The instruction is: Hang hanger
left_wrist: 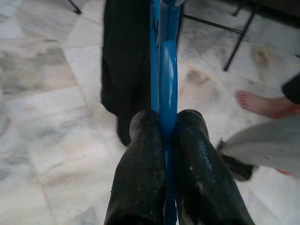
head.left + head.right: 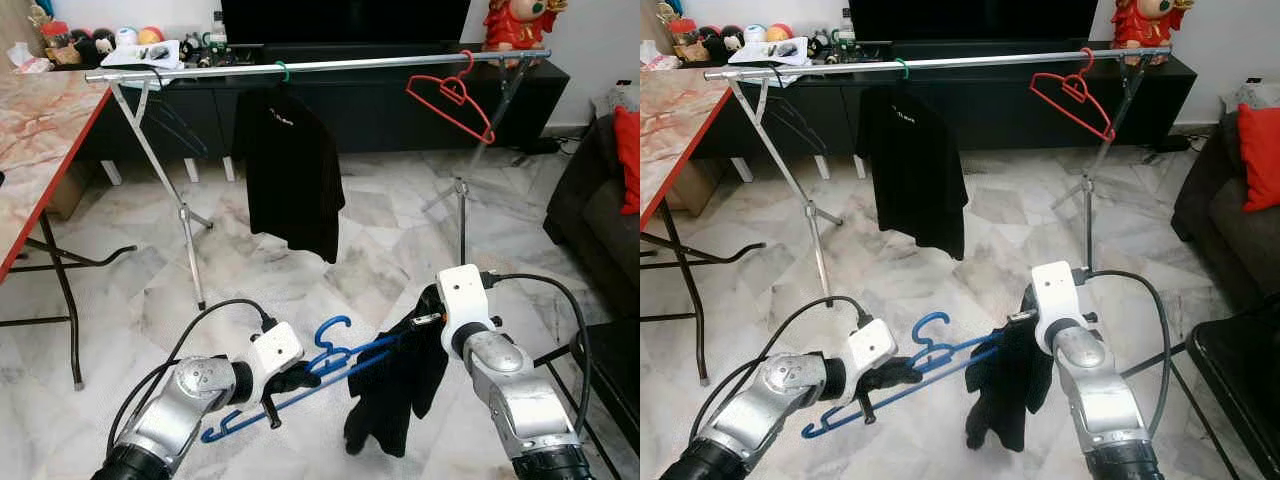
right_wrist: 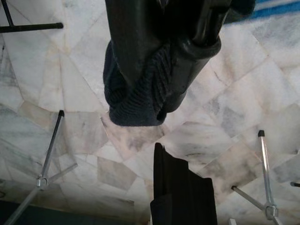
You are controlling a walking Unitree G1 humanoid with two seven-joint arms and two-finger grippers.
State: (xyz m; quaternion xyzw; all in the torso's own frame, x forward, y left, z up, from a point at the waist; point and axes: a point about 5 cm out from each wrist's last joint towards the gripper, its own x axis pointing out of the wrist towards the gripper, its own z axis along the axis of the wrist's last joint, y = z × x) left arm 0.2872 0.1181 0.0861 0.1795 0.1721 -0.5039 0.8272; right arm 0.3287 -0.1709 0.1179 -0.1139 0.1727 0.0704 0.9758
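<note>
From the head views, the blue hanger is held low over the marble floor, well short of the silver rail that spans the far side of the room; so the hanging itself is not yet done. The left gripper grips the hanger near its hook, and the right gripper is at the hanger's other end, buried in a dark garment that droops from it. On the rail a black shirt already hangs near the middle and a red hanger sits empty towards the right end. In the left wrist view, both fingers press tight on the blue bar. In the right wrist view, the fingers are closed on a fold of the dark knit cloth. My judgement: the garment looks only partly draped, and lifting to the rail remains.
</note>
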